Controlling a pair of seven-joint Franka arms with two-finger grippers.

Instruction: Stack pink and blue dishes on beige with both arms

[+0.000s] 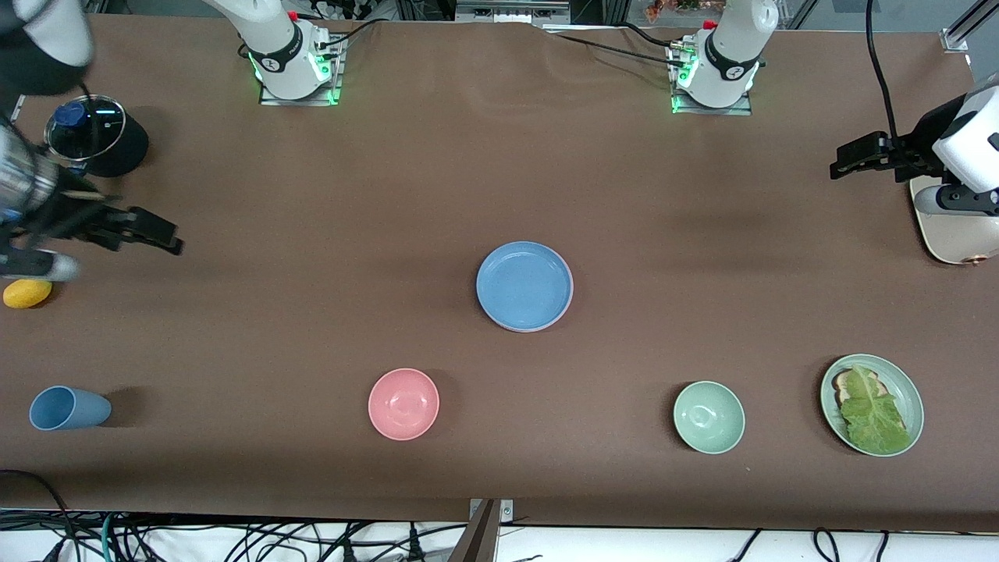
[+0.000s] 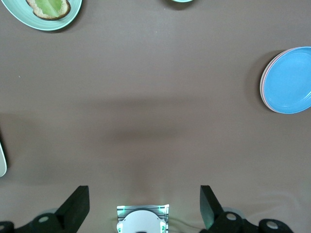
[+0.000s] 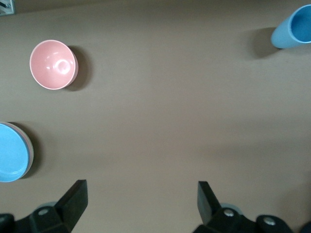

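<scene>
Blue plate (image 1: 524,286): sitting on top of the stack in the middle of the table, nothing touching it.
Pink plate (image 2: 263,83): lying under the blue one, only a thin pink rim peeking out in the left wrist view.
Beige plate: I cannot tell it apart beneath the stack from these views.
Left gripper (image 1: 847,160): hanging over the left arm's end of the table, jaws standing wide apart and holding nothing.
Right gripper (image 1: 160,234): hovering over the right arm's end of the table, jaws spread wide too, carrying nothing.
Pink bowl (image 1: 403,403): resting nearer the front camera than the stack.
Green bowl (image 1: 709,417): sitting beside the lettuce plate (image 1: 905,386).
Blue cup (image 1: 69,408): standing upright near the right arm's end.
</scene>
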